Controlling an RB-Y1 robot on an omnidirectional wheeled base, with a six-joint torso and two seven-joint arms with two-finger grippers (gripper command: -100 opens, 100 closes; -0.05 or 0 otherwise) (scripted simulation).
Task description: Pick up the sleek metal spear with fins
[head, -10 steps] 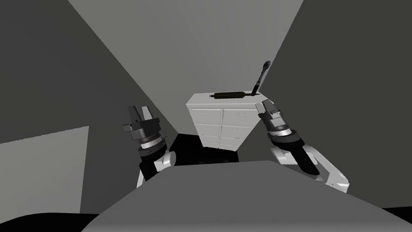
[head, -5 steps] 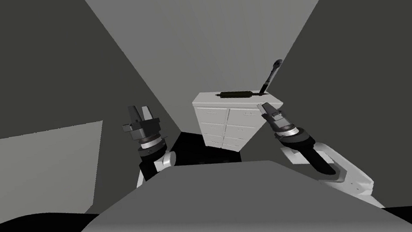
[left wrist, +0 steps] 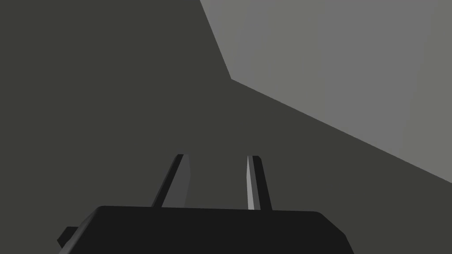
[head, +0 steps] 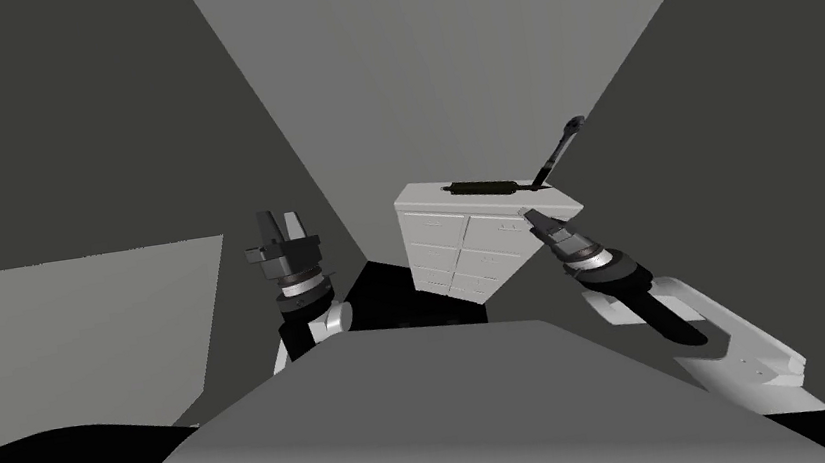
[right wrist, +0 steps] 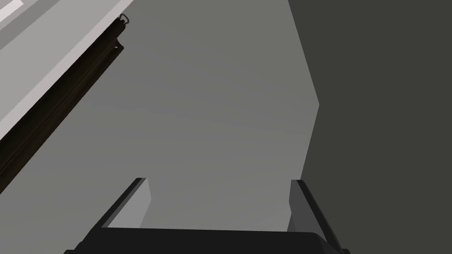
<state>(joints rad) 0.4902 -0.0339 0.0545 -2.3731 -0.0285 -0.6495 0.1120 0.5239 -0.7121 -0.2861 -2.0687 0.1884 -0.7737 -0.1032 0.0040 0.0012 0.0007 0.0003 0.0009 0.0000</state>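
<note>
Spear (head: 485,186) atop white dresser (head: 462,237)

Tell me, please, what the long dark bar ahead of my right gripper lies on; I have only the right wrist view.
Observer: That dark spear lies flat on top of a white cabinet with drawers.
Operator: How close is the right gripper to it?
Observer: The right gripper, open, is by the cabinet's near right corner, short of the spear and not touching it.
Operator: And the other arm?
Observer: The left gripper is raised well to the cabinet's left, holding nothing.
</note>
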